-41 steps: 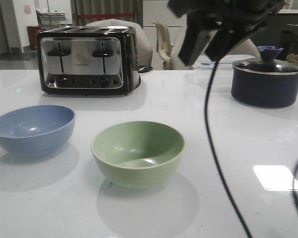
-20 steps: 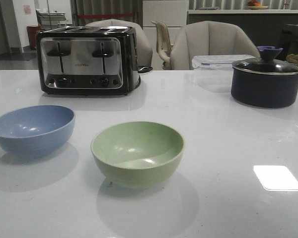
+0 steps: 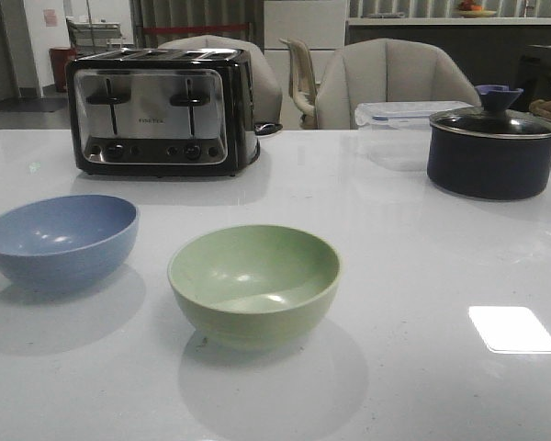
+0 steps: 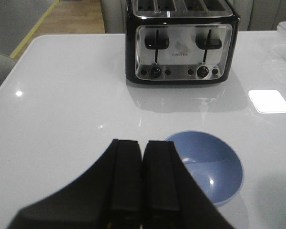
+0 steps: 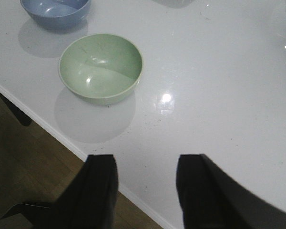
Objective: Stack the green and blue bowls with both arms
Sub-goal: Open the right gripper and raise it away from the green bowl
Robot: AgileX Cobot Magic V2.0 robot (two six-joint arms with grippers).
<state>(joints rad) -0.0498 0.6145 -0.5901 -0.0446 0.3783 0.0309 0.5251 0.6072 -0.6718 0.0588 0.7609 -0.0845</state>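
White desk [image 3: 413, 276] carries all items; chairs stand behind it. Left to right in the front view: blue bowl [image 3: 60, 241] at nine o'clock, upright, empty. Toaster [image 3: 158, 110] at eleven o'clock, behind it. Green bowl [image 3: 254, 283] near centre, upright, empty, apart from the blue one. Dark pot [image 3: 494, 150] at two o'clock.

Left gripper [image 4: 143, 183] has its jaws pressed together, holding nothing, above the desk just short of the blue bowl. Right gripper [image 5: 145, 191] stands wide, empty, over the desk edge, well apart from the green bowl.

Judgement: stacking not yet begun; approach stage. Next move calls for parting the left jaws and taking a bowl by its rim.
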